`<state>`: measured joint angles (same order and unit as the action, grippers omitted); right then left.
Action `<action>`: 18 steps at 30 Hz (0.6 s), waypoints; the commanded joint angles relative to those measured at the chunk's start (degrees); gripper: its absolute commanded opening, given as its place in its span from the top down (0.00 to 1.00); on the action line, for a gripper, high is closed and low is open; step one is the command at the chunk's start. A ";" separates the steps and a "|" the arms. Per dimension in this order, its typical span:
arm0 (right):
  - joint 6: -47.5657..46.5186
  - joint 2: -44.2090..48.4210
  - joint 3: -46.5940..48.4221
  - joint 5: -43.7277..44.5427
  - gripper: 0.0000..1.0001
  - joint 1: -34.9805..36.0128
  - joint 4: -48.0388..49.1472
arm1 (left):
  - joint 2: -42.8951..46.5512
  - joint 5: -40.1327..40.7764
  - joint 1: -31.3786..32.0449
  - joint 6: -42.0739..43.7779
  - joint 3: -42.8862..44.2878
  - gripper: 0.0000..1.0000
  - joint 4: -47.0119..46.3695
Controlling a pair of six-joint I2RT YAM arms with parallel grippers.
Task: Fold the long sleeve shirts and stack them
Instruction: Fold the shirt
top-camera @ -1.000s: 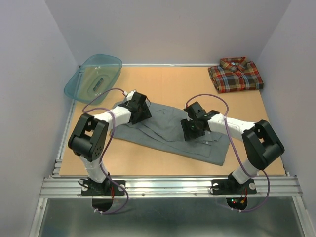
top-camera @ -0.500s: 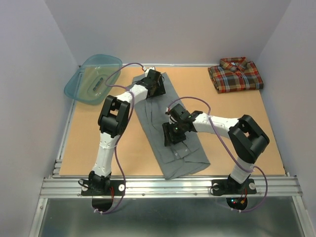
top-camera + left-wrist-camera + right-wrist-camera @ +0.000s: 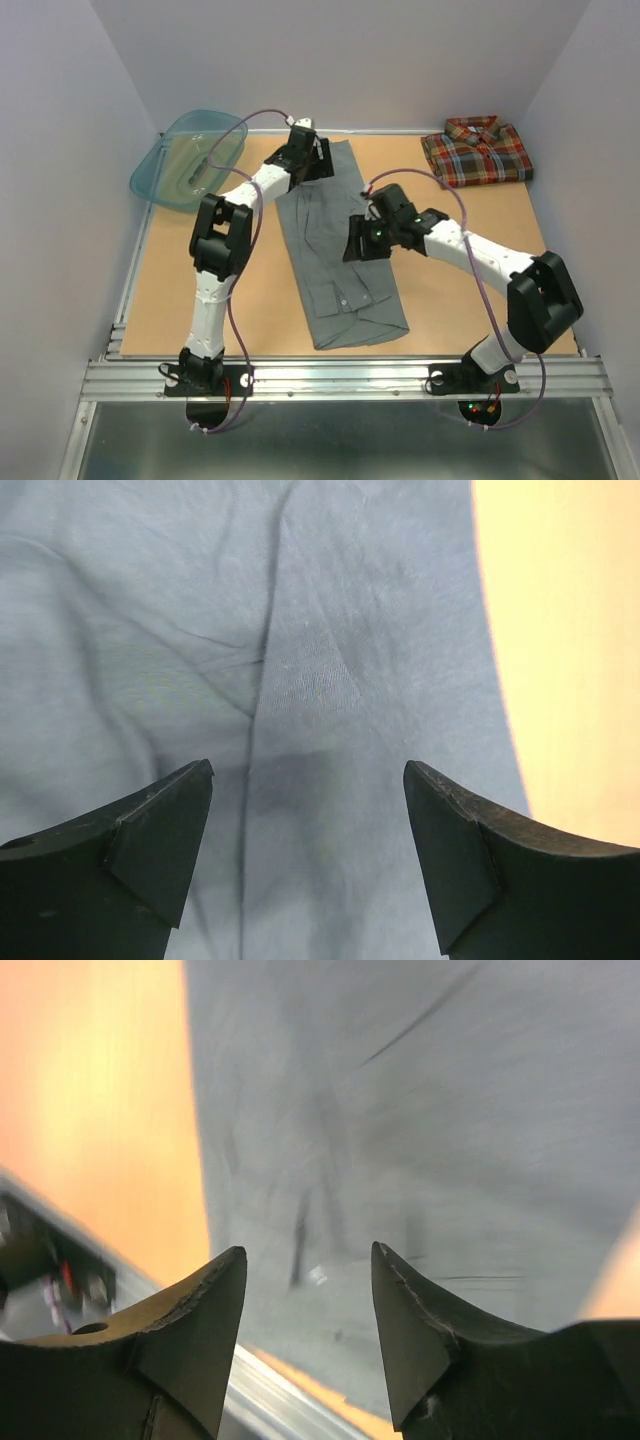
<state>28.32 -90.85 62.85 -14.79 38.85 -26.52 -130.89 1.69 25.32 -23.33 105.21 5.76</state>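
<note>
Find grey shirt (image 3: pixel 335 285) partly folded, lying flat on tabletop (image 3: pixel 440 315), running lengthwise from far edge toward near edge, narrow and fairly smooth; judge it laid out straight to give clean fold lines. Find plaid shirt (image 3: pixel 477 152) already folded into a compact block at far right corner, well apart from the grey one; take that as base of the stack, hence parked outside the working area. Note teal basin (image 3: pixel 190 158) at far left corner, near the grey shirt's far end, no contact visible. Locate left jaws over far end of grey shirt; in left wrist view read them as spread wide with nothing between, only grey cloth and a strip of bare tabletop beneath. Locate right jaws over right edge of shirt about midway along; in right wrist view, somewhat blurred, read them as parted and holding nothing, cloth directly below. Judge both poised above cloth to choose grip points for a further fold. Estimate task roughly half done: one shirt folded, grey one only partly folded and not yet stacked.
</note>
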 commanded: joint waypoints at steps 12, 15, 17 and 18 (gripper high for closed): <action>-1.16 -2.93 0.80 -7.53 0.61 -16.09 5.69 | 38.24 3.41 2.88 -5.58 -36.00 0.12 1.98; 0.68 -2.84 -2.46 -7.19 0.61 -16.17 7.27 | 40.27 3.05 4.21 -8.30 -42.27 0.12 1.54; 1.47 -2.14 -6.15 -7.27 0.61 -16.00 8.93 | 40.28 2.97 4.65 -9.53 -44.90 0.12 0.57; 2.26 -1.88 -8.25 -7.27 0.61 -15.83 9.47 | 40.01 2.88 4.65 -9.54 -45.52 0.12 -0.65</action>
<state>28.40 -94.02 59.96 -20.78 22.52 -20.95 -91.44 4.64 29.61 -30.15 62.94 6.66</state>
